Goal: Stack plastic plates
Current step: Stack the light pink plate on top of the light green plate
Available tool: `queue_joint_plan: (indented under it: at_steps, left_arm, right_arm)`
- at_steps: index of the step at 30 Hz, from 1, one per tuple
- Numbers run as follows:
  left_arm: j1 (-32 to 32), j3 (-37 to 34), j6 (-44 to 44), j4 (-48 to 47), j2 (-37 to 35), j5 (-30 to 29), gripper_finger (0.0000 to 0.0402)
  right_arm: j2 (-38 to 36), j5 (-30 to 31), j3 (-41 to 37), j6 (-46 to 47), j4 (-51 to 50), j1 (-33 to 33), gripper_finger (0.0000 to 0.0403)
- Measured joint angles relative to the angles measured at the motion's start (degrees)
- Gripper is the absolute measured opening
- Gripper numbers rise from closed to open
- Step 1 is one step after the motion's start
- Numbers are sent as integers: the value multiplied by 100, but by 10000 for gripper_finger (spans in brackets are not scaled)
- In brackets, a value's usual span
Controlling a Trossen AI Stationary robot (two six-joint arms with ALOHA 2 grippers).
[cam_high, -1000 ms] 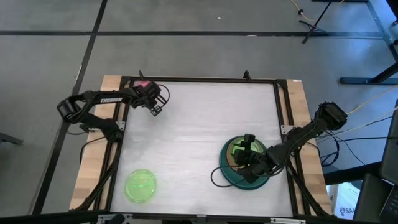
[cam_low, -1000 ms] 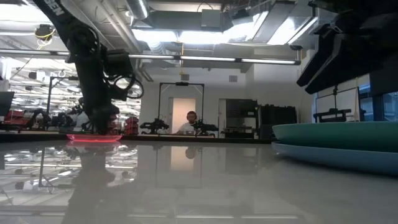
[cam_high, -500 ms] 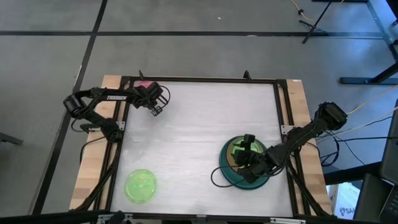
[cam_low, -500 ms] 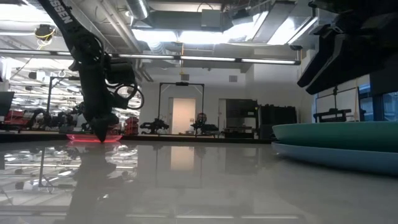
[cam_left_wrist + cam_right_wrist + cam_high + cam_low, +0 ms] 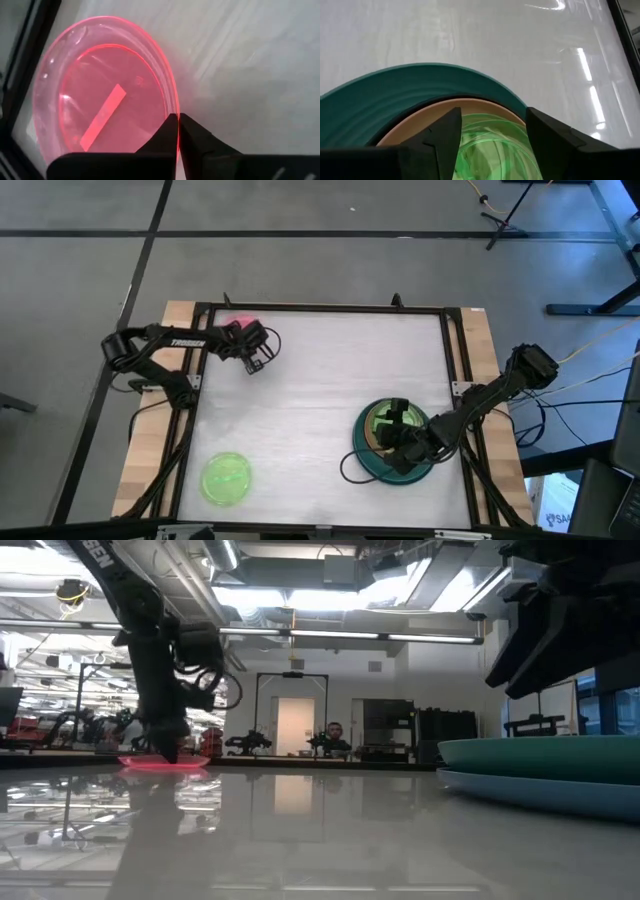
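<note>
The pink translucent plate (image 5: 100,100) lies near the table's far left corner (image 5: 238,327), with its base on the table (image 5: 165,762). My left gripper (image 5: 177,131) is shut on its rim (image 5: 248,340). A neon-green plate (image 5: 225,478) lies alone near the near left corner. At the right stands a stack (image 5: 395,445): a blue-grey plate (image 5: 540,790) at the bottom, a teal one (image 5: 395,95) on it, then an orange-tan one (image 5: 445,111) and a neon-green one (image 5: 490,145) on top. My right gripper (image 5: 490,131) hangs open over the stack and touches nothing. My left gripper pinches the pink plate's rim (image 5: 175,107) on the side toward the table's middle. One finger is inside the rim and one outside. The fingers (image 5: 165,745) come from above, pointing down. The plate lies flat on the table.
A black frame (image 5: 320,308) runs around the table top, close behind the pink plate. A dark cable (image 5: 347,465) curls beside the stack. The table's middle (image 5: 320,390) is bare white surface. A person (image 5: 335,732) shows far off in the room.
My left gripper has moved a little toward the table's right and near edges. The pink plate has slid along the table with it, away from the far left corner. The right arm has kept still.
</note>
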Motion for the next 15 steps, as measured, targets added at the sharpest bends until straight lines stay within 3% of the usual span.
queue_joint_plan:
  at_steps: [10,15]
  left_arm:
    - [-1748,398,-408,50,-322,46,1]
    - [-2759,468,65,868,-292,1018,1]
  right_arm:
    - [0,-77,0,-3,220,0,211]
    - [0,-222,-2,-186,404,-85,211]
